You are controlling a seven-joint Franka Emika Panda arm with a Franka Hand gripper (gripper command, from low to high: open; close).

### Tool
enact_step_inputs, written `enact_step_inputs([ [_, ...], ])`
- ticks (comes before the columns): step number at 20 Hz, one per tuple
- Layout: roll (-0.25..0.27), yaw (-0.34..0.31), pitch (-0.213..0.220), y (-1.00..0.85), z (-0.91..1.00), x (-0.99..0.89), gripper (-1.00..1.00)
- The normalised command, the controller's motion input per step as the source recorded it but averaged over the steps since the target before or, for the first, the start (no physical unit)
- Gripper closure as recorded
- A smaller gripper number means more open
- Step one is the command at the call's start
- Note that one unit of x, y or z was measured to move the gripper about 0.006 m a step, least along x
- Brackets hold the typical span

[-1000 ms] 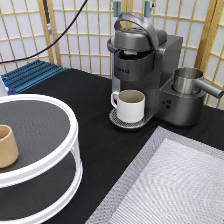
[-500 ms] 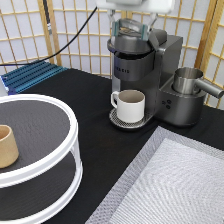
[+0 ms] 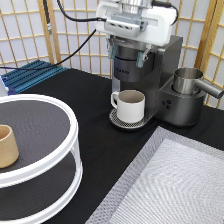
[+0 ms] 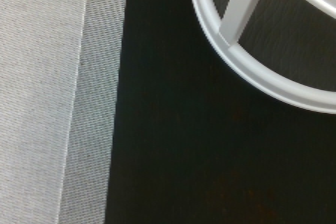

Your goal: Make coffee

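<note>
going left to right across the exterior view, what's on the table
tan cup on the white two-tier stand → white mug under the coffee machine, gripper at its top → steel milk jug

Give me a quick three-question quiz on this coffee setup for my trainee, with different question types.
1. True or false: the white mug stands under the spout of the coffee machine.
2. Where is the gripper? A) right over the top of the coffee machine B) above the white round stand C) down at the grey mat
3. What sits on the top shelf of the white round stand?

Key: 1 true. 2 A. 3 the tan cup.
</note>
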Motion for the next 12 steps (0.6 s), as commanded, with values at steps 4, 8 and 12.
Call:
enact_step_inputs([
  [4,-0.038,0.058,0.001,-0.32,-1.0,-0.01,-1.0],
  [8,-0.074,0.054,0.002,-0.01,-0.22,-0.22,-1.0],
  [12,-0.018,0.117,0.007,-0.09,0.98,-0.06,-1.0],
])
